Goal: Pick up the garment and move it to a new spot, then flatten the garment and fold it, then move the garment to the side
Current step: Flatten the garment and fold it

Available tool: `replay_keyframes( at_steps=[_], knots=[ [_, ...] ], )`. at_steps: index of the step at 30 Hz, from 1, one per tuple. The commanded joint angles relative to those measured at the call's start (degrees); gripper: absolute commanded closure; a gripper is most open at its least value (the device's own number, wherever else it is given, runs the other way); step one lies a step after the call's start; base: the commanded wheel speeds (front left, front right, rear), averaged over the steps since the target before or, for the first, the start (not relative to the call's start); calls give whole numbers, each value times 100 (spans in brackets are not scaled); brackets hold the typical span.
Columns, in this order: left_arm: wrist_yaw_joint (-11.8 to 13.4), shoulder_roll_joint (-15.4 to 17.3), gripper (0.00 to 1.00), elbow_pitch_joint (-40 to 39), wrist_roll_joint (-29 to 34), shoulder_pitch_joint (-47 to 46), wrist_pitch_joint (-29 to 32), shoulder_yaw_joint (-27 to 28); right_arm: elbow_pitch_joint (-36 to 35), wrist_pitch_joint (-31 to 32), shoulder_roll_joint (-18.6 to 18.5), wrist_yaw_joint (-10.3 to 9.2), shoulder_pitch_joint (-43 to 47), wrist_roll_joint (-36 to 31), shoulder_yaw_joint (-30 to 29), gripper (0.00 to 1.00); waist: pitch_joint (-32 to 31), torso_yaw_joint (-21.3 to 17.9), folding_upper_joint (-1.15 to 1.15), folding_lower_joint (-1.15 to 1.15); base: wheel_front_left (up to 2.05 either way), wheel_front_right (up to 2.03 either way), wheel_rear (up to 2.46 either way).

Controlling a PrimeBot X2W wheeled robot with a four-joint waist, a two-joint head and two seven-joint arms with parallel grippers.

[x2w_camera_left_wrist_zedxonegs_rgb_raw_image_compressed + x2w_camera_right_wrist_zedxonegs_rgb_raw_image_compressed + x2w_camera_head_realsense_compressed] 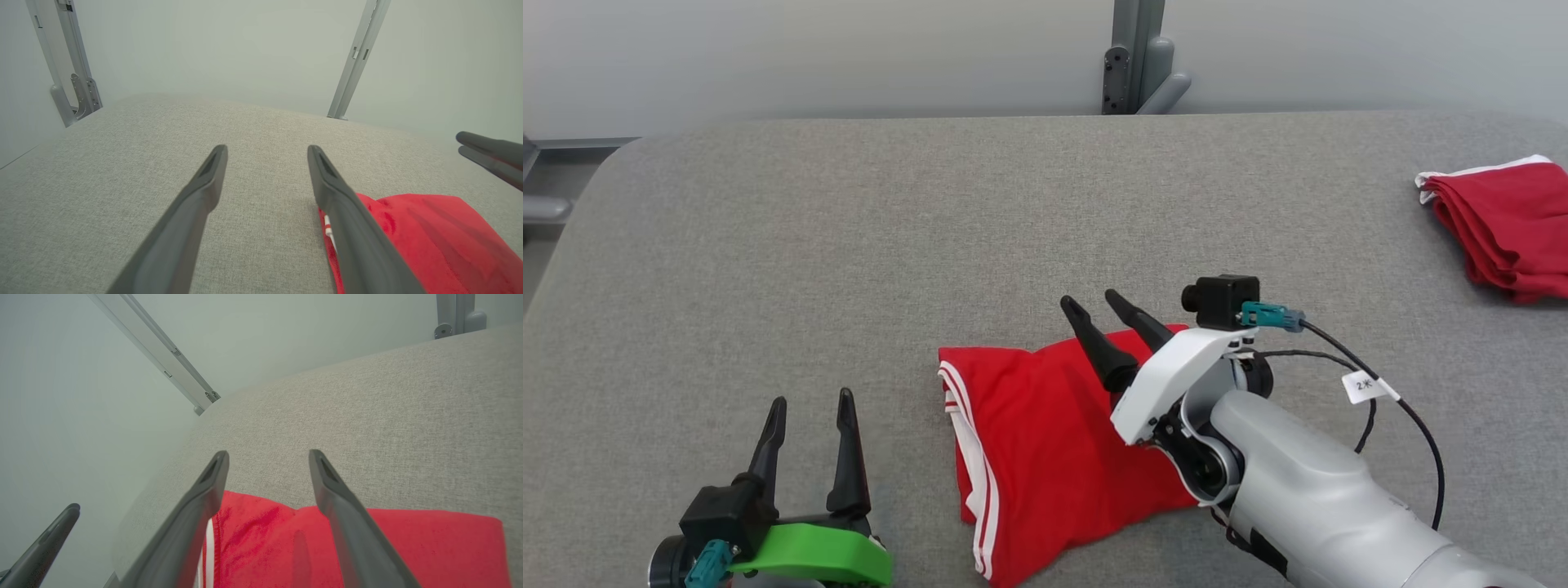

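Grey fabric-covered table [849,245], spanning the head view, with a pale wall and a grey metal post [1135,57] behind its far edge. Right arm [1307,490], silver and white, entering from the lower right and reaching over the cloth. Folded red garment [1045,441] with white side stripes [980,490], lying flat on the near middle of the table; seen also in the left wrist view [429,237] and the right wrist view [408,547]. Second folded red garment [1511,229], white-trimmed, at the far right edge, well apart from the first. Right gripper [1090,300], fingers spread with nothing between them, poised over the first garment's far edge [268,454]. Left gripper [811,398], fingers likewise spread and empty, above bare table just left of the garment [267,149]. White cable tag [1364,385] beside the right wrist
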Motion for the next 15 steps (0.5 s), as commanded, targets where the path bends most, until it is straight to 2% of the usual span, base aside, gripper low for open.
replay_keyframes(
  at_steps=[1,8,14,15],
  knots=[
    [19,0,0,-45,36,41,-13,-19,-9,-42,-73,1,5,-164,-137,0,-17,-66,37,0,0,0,0],
    [57,13,0,-90,39,83,-13,-56,-354,-44,-198,1,347,-950,-898,0,-55,-182,37,0,0,0,0],
    [56,31,0,-105,14,92,-13,-74,-719,-46,-144,1,798,-1680,-1468,0,-83,-200,37,0,0,0,0],
    [56,30,0,-110,11,93,-13,-80,-805,-45,-131,1,881,-1829,-1580,8,-85,-194,37,0,0,0,0]
  ],
)
